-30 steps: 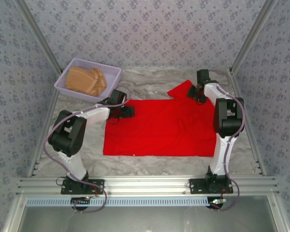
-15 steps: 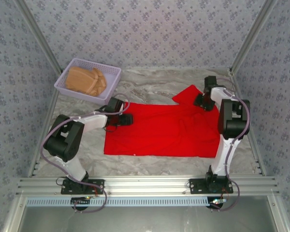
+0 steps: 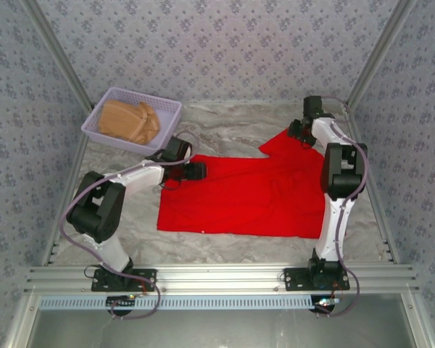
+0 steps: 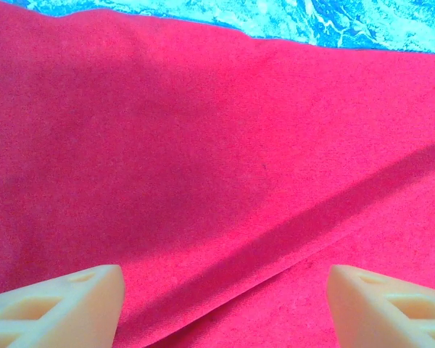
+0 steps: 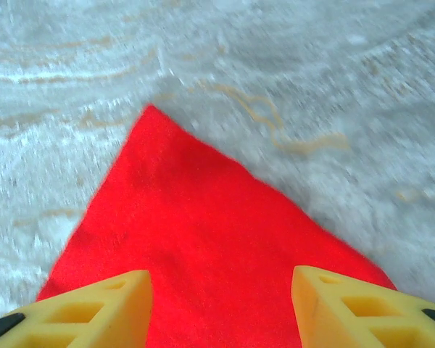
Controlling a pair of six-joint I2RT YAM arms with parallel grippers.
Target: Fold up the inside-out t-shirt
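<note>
One lavender plastic basket point(image 3: 148, 96) at the marbled surface's point(image 3: 232, 123) far-left corner held a folded tan garment point(image 3: 127, 121). The bright red inside-out t-shirt point(image 3: 246, 196) lay flat mid-surface; left claw point(image 4: 225, 283) and right claw point(image 5: 221, 286) stood released over its far corners.

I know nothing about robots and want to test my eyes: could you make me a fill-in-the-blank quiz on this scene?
The spread-out t-shirt is coloured ____.
The tan garment lies in a purple ____.
The left hand and right hand are both ____.
Missing words: red; basket; open.
</note>
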